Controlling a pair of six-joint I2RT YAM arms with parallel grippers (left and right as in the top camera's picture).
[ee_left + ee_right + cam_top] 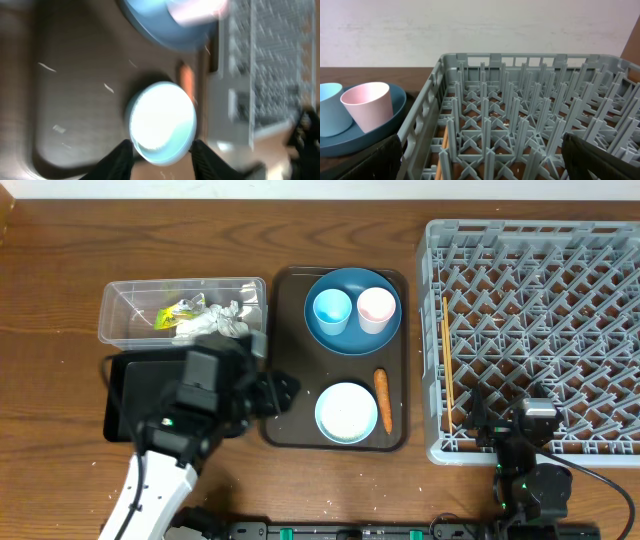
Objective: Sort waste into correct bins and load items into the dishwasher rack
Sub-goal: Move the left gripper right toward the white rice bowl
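Table (60, 260): varnished wood, visible grain. Dishwasher rack (432, 300): matt grey plastic. Tub (120, 315): clear glossy plastic. Tissue (228, 320): crumpled paper. Bowl (346, 412): smooth, glossy. Pink cup (367, 105): smooth, matt.

We record one brown wooden table (340, 220); lying directly on it we count a clear tub (112, 320), black tray (122, 398), brown serving tray (287, 340), grey dishwasher rack (530, 300).

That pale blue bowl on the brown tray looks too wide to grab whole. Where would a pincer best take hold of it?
Probably by the rim, coming straight down from above. The bowl sits upright with its open side up, so one finger can slip inside the wall and the other stay outside. I would choose the side of the rim away from the carrot, which lies close alongside the bowl.
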